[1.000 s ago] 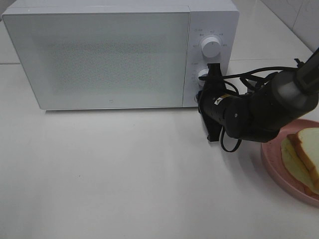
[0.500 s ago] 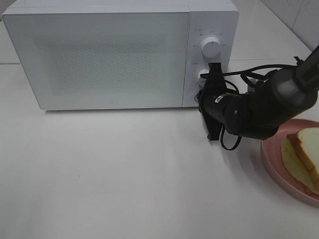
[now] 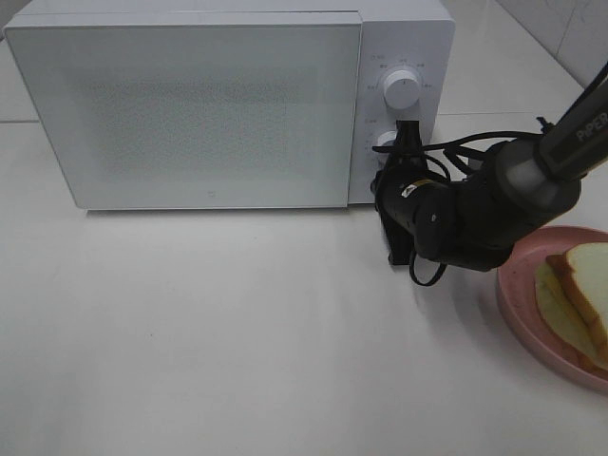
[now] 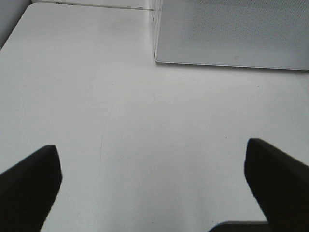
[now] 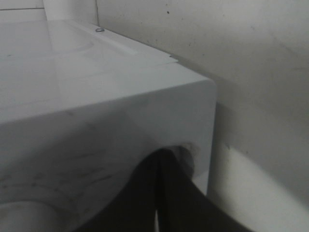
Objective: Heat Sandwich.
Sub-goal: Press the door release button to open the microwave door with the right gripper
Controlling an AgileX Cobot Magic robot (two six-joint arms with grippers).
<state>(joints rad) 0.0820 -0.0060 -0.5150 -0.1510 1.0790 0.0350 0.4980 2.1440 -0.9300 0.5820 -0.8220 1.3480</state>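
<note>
The sandwich [image 3: 576, 296] lies on a round pink plate [image 3: 516, 302] at the right edge of the table, partly cut off by the frame. The white microwave [image 3: 209, 114] stands at the back with its door closed. My right gripper [image 3: 384, 182] has its fingers closed together and pressed against the microwave's control panel, low down beside the lower knob [image 3: 384, 142]. In the right wrist view the dark fingertips [image 5: 161, 162] meet at a round spot on the panel [image 5: 96, 96]. My left gripper [image 4: 154, 188] is open and empty over bare table, facing the microwave [image 4: 231, 29].
The upper knob [image 3: 403, 90] is uncovered. The right arm and its cables [image 3: 494, 204] lie between the microwave and the plate. The white table [image 3: 237, 332] stretches in front of the microwave. A tiled wall rises at the back right.
My right gripper and arm have shifted a little to the left, closer against the microwave's control panel. The sandwich, plate and microwave door have not moved.
</note>
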